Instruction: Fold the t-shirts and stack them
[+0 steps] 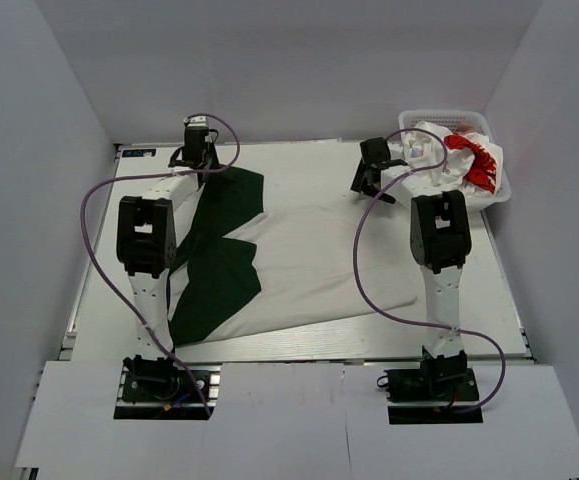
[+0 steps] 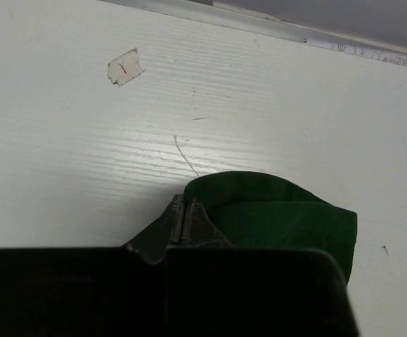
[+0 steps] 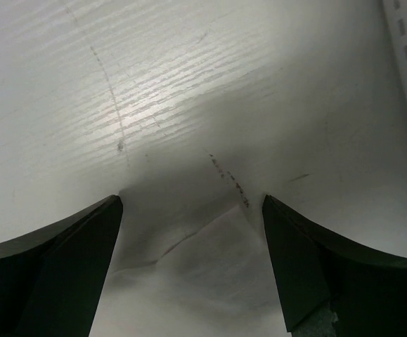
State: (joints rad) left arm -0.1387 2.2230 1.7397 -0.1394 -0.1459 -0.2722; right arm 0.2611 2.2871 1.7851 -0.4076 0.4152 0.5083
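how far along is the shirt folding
Nothing folded or stacked yet. The large white cloth t-shirt with dark green sleeves lies spread; the left end effector pinches a sleeve, the right end effector hangs open over its corner. The red-printed white shirt sits in the white plastic lattice basket.

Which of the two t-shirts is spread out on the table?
The white t-shirt with dark green sleeves; the red-printed t-shirt sits crumpled in the white basket.
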